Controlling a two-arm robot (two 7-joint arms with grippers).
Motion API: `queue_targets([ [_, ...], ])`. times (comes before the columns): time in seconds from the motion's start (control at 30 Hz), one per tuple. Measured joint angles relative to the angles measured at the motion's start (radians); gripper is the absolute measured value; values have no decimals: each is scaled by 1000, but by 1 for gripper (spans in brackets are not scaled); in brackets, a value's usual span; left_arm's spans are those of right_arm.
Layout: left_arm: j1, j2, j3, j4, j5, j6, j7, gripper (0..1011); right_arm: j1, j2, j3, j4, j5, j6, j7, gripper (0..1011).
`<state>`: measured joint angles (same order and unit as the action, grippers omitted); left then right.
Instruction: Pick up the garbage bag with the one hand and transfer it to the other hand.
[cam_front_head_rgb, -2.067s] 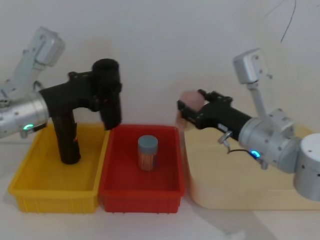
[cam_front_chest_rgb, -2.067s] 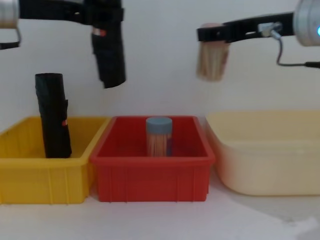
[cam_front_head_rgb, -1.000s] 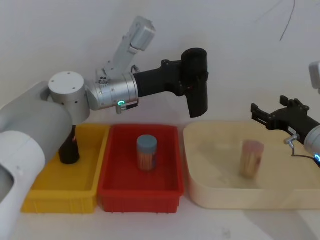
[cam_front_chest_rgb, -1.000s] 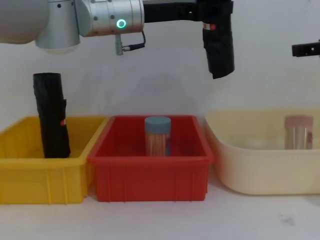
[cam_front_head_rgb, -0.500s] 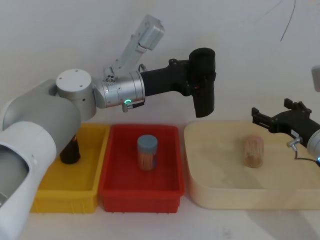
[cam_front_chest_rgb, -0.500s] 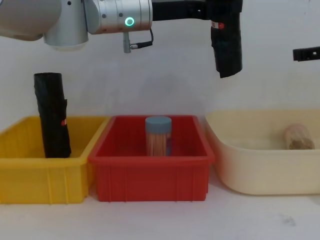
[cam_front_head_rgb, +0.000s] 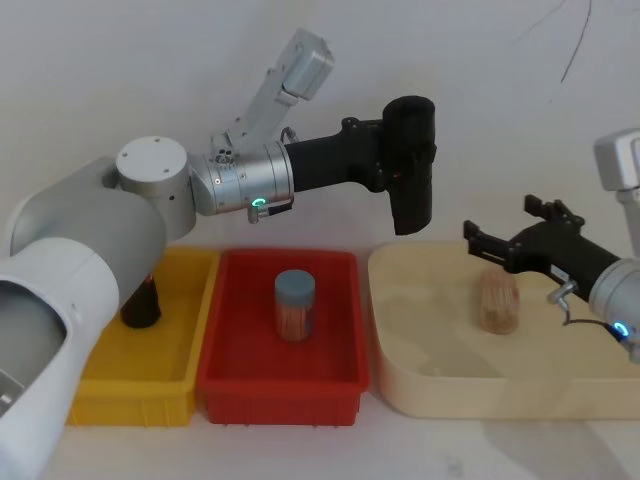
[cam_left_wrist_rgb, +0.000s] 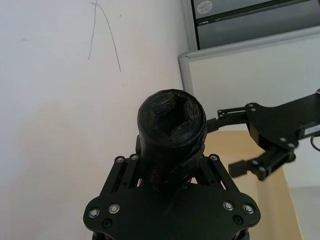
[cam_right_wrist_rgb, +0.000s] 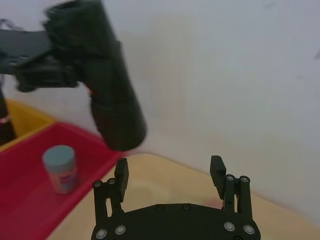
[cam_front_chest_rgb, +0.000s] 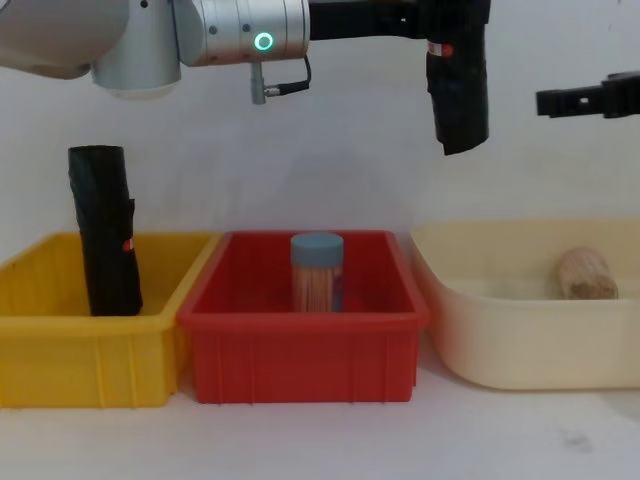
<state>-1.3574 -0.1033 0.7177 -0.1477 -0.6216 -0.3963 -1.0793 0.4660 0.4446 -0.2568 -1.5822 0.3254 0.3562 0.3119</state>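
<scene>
Left gripper (cam_left_wrist_rgb: 172, 162) clamps garbage bag (cam_left_wrist_rgb: 171, 117) aloft; right gripper (cam_right_wrist_rgb: 169, 167) gapes nearby

I find nothing here that I can read. The garbage bag (cam_front_chest_rgb: 458, 90) I carry wears a small red label band (cam_front_chest_rgb: 437, 48), but any print on it is too small to tell. The other black roll (cam_front_chest_rgb: 104, 230) bears a tiny red mark (cam_front_chest_rgb: 128, 245) with no letters that I can make out. Beyond the bag, a grey cabinet (cam_left_wrist_rgb: 250, 30) carries a pale oval sticker (cam_left_wrist_rgb: 205, 6). Its writing cannot be made out either.
</scene>
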Motion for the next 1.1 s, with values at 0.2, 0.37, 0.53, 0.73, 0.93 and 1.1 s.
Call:
queue_targets([
  [0.2,-4,-3,1,7,-1,-3,-2,416,13,-11,-22,13,1,-20,20,1004],
  [0.37,-5,-4,2,10,-2,-5,-3,416,25,-22,-40,29,0,-34,27,1004],
  [0.53,-6,-6,3,13,-2,-5,-4,416,43,-39,-57,53,-4,-48,31,1004],
  [0.73,-7,-6,3,15,-3,-6,-5,416,64,-59,-72,79,-11,-64,37,1004],
  [0.93,-7,-7,3,16,-3,-7,-5,416,87,-80,-86,103,-17,-78,41,1004],
  [1.1,-8,-7,3,16,-3,-7,-5,416,109,-99,-97,125,-19,-89,45,1004],
])
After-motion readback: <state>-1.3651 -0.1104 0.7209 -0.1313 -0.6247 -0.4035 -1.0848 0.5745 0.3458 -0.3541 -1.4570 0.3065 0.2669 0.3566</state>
